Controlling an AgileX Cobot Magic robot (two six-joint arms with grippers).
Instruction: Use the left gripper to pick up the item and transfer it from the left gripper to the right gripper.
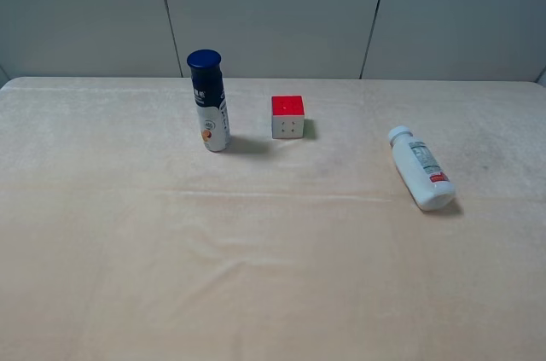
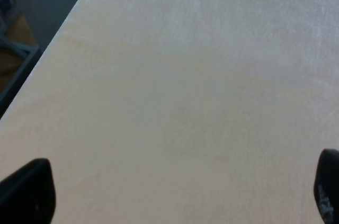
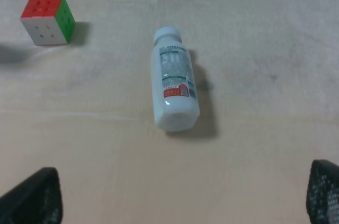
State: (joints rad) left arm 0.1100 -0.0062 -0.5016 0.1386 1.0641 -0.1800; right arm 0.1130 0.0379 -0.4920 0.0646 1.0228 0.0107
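bottle (image 1: 421, 167): lying flat, right of frame, cap toward upper left
left gripper (image 2: 180, 192): spread wide, bare table only
right gripper (image 3: 183, 195): spread wide, bottle ahead, nearer

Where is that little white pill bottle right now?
In the high view, the pill bottle lies on its side on the right of the table, right of the puzzle cube, untouched by either hand.
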